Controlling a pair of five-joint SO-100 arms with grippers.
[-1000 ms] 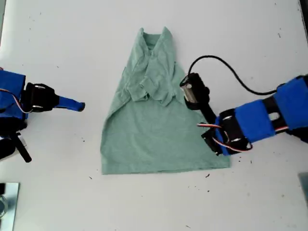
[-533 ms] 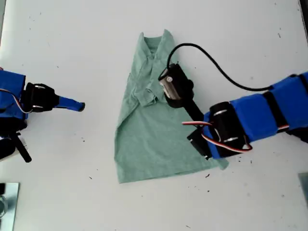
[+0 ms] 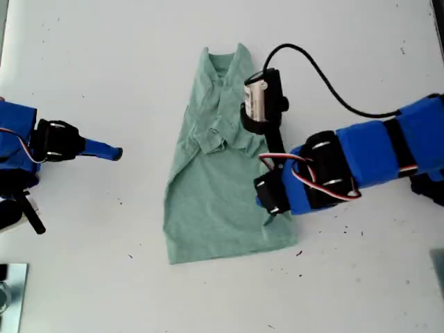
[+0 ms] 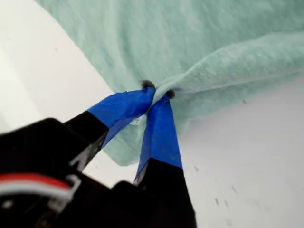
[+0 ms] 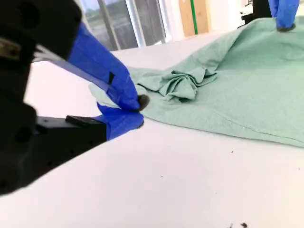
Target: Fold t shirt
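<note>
The t shirt lies on the white table, pale green, collar toward the exterior view's top, its sleeves bunched near the middle. My first gripper comes in from the exterior view's right and is shut on a raised fold of the t shirt; the blue-taped first gripper pinches the cloth at its tips. My second gripper rests at the exterior view's left, apart from the cloth. That second gripper is shut and holds nothing, with the t shirt beyond it.
A black cable loops from the first arm's wrist camera toward the exterior view's right. A metal object sits at the exterior view's lower left corner. Small dark specks dot the table.
My first gripper has dragged the shirt's side toward the exterior view's left, folding it over, so the shirt is now narrower. The second arm has stayed still.
</note>
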